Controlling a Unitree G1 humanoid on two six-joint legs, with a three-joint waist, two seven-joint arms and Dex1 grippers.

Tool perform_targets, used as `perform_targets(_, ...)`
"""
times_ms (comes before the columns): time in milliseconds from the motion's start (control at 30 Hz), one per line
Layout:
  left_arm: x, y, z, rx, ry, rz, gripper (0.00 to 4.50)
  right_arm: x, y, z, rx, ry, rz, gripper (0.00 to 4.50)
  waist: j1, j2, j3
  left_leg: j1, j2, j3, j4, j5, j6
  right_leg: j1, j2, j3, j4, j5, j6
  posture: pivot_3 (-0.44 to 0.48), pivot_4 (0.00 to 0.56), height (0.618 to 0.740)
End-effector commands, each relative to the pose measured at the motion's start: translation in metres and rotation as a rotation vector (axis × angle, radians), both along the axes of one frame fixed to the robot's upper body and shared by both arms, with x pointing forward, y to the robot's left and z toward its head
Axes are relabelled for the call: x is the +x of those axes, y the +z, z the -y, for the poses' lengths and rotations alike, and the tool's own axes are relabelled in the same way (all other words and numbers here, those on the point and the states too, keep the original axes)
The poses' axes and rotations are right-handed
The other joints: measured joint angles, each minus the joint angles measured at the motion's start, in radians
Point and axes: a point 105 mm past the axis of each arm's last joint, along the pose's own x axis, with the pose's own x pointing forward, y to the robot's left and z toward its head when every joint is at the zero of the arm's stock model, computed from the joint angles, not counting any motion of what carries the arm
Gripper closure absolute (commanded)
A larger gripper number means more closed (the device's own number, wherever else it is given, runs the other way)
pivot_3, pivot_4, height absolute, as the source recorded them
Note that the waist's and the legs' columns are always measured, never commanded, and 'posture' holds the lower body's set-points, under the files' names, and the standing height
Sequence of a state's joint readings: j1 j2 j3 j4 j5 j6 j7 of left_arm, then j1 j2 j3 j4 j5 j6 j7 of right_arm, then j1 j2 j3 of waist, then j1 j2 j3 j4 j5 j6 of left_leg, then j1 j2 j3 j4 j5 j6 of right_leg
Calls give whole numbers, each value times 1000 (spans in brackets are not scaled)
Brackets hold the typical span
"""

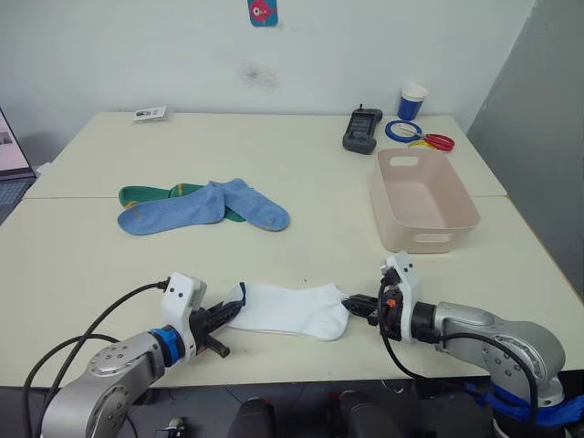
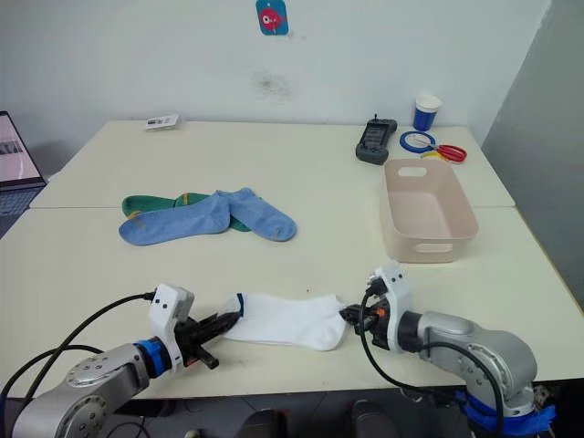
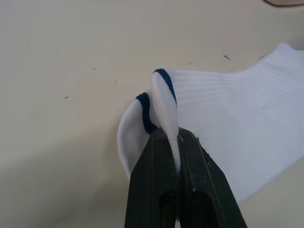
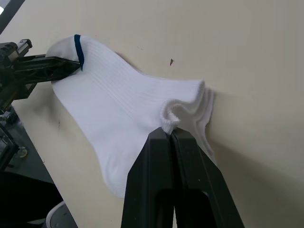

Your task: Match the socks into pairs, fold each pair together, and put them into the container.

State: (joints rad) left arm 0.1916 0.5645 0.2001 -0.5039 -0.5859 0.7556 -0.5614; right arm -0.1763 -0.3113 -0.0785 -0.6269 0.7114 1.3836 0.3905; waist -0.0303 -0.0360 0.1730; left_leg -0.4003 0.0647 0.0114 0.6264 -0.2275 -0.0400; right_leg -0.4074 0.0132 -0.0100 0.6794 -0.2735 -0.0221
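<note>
Head cameras first: I've got the white socks (image 1: 292, 308) stretched flat between my two grippers at the near edge of the table (image 1: 301, 182). My left gripper (image 1: 225, 314) is pinched on the dark-trimmed cuff end, my right gripper (image 1: 358, 304) is pinched on the toe end. The pink container (image 1: 422, 203) sits beyond my right gripper, and nothing lies in it, so no pair is put away yet. Well beyond my left gripper lie the light blue socks (image 1: 205, 206), draped over the green socks (image 1: 146, 194), still loose and unfolded. By my reckoning I'm on the first pair, with the fold itself not made, and two more pairs to come.

Left wrist view: my fingers (image 3: 156, 180) are clamped tight on a ridge of white cuff with blue trim (image 3: 165, 76). A second trimmed edge (image 3: 144, 102) sits just beside it, which suggests two layers, though I can't be certain both are caught.

Right wrist view: my fingers (image 4: 164, 171) are closed on a bunched fold at the toe, with stacked edges (image 4: 202, 102) showing just beyond. The other gripper (image 4: 45, 66) holds the far cuff.

Hard to make out: how many green socks lie under the blue ones, and the yellow marks barely peek out. The container's near inner wall is hidden from the head cameras.
</note>
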Motion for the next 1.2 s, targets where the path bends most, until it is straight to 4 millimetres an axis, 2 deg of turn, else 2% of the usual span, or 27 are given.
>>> perform_targets(33,1,6,5,4,-23,35,4500,1,4,0,0,2,39,4471,0,0,0,0,0,0,0,0,0,0,0,0,0,0,0,0,150,740)
perform_targets(467,-3,4,5,4,-35,29,4500,3,-2,1,-9,-1,45,4471,0,0,0,0,0,0,-1,0,0,0,0,0,0,0,0,0,150,740)
perform_targets(533,-4,4,5,2,-37,32,4044,3,-2,1,-10,2,47,4500,0,0,0,0,0,0,-1,0,0,0,0,0,0,0,0,0,150,740)
perform_targets(567,-3,5,5,-1,-33,34,3847,3,-2,2,-10,2,48,4278,0,0,0,0,0,0,-1,0,0,0,0,0,0,0,0,0,150,740)
perform_targets(667,-1,10,2,-16,-27,50,2888,4,0,4,-6,2,53,3450,0,0,0,0,0,-1,-1,0,0,0,0,0,0,0,0,0,150,740)
perform_targets(800,1,18,-6,-20,-6,75,1563,6,8,9,-1,-2,78,2025,0,0,0,0,0,-1,-1,0,0,0,0,0,0,0,0,0,150,740)
perform_targets(900,6,32,-16,-26,30,134,606,10,17,13,0,-4,116,964,0,0,1,0,0,0,-1,0,0,-1,0,0,0,0,0,0,150,740)
perform_targets(967,13,46,-26,-51,74,189,35,14,25,13,11,11,151,907,1,0,1,0,0,0,-1,0,0,-1,0,-1,0,0,0,0,150,740)
perform_targets(1100,25,74,-35,-61,59,308,35,24,47,3,-20,117,346,907,0,0,1,0,-1,1,-1,0,0,-1,0,-1,0,0,0,0,150,740)
perform_targets(1200,26,77,-16,35,-109,366,35,24,54,-18,-13,245,460,907,0,0,2,0,0,0,-1,0,0,-1,1,-1,-1,0,-1,0,150,740)
